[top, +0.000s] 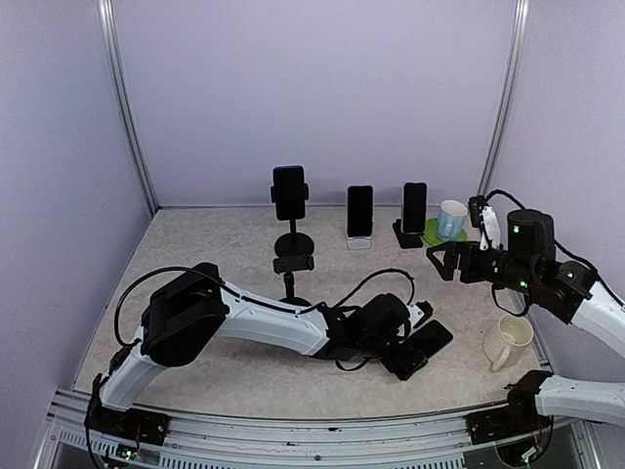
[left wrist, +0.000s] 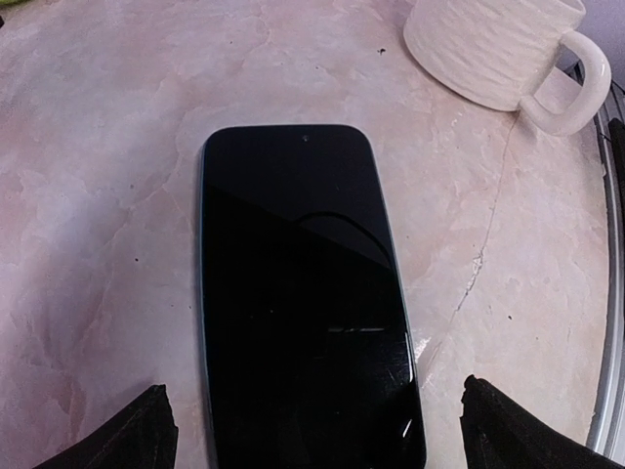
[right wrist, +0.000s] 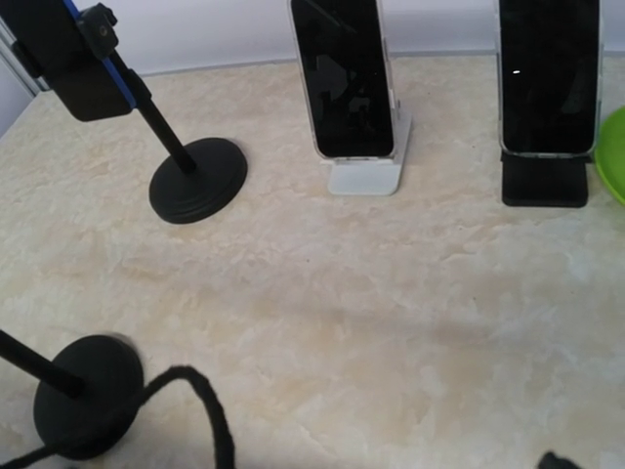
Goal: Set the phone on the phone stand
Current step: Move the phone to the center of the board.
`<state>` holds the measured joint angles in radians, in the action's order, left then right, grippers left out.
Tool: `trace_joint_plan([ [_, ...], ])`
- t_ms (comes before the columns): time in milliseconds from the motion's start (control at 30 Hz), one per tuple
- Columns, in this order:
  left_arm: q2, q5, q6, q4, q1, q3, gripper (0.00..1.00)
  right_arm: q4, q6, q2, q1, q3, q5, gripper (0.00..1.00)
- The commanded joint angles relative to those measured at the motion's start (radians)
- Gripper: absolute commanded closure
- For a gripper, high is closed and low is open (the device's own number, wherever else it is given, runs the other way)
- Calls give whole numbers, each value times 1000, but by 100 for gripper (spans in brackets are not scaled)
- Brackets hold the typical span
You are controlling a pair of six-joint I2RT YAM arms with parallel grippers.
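The phone, black and face up, lies flat on the marble table, at front right in the top view. My left gripper is open and low over the phone's near end. One fingertip stands off each long side, and neither touches the phone. The empty phone stand is a black clamp on a thin pole with a round base, left of the phone. My right gripper hangs open in the air at the right, holding nothing.
A cream mug stands just beyond the phone to the right. At the back, three stands each hold a phone: a tall black one, a white one and a black one. A blue-white mug sits on a green coaster.
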<state>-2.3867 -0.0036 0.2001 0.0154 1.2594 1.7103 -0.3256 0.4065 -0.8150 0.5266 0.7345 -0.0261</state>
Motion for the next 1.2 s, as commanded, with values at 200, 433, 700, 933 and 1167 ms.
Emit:
trace_joint_plan([
  [200,-64,-57,28,-62,30,80,1,-7,-18,27,-13,-7,-14,0],
  [433,-73,-75,23,-80,32,80,2,-5,-22,36,-14,-10,-20,0],
  [700,-113,-120,-18,-160,47,132,6,8,-36,30,-14,-7,-20,0],
  [933,-116,-125,-39,-198,47,140,15,10,-52,32,-17,-1,-23,0],
  [1167,-119,-119,-60,-249,48,154,20,10,-58,33,-20,3,-24,0],
])
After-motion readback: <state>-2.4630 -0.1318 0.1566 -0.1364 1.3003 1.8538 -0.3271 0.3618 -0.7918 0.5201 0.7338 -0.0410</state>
